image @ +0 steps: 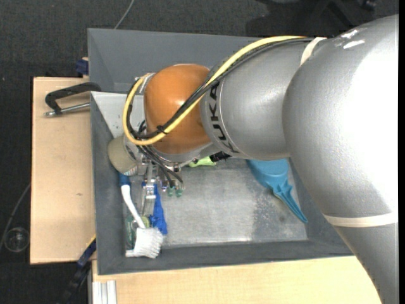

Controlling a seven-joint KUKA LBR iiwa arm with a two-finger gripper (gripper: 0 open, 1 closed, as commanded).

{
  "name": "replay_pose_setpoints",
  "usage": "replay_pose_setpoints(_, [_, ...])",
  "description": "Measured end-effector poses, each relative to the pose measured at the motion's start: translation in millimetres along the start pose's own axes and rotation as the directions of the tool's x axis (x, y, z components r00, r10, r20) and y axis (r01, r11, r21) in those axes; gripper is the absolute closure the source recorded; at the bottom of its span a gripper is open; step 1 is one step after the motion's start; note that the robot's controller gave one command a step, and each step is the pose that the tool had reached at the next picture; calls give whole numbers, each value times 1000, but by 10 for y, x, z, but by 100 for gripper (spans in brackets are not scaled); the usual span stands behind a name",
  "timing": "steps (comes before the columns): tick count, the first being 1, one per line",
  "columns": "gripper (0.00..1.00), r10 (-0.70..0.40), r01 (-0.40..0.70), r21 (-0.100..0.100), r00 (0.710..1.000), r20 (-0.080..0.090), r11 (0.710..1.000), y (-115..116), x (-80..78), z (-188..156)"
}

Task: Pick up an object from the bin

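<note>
Brush lies lengthwise along bin wall, bristles at near corner.

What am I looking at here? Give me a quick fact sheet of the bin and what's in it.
bin: grey metal, arm reaching in from the right
gripper: low over the bin's left side
nearest thing: white-bristled brush, lower-left corner
other things: light-blue plastic piece at right; green thing half hidden by the arm

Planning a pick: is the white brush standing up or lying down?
Lying down. The white brush lies flat on the bin floor along the left wall, bristles at the near corner.
</note>
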State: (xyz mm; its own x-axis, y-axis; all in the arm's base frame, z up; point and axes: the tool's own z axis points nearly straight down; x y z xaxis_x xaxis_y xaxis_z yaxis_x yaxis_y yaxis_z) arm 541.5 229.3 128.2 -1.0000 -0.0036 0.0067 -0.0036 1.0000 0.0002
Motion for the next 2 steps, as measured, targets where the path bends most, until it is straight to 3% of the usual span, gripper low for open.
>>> replay_pose_setpoints(1, [0, 2, -2, -2, 1000, 8, 1000, -8, -24, -49])
replay_pose_setpoints(2, [0, -133, 133, -5, 991, 11, 991, -194, -94, 145])
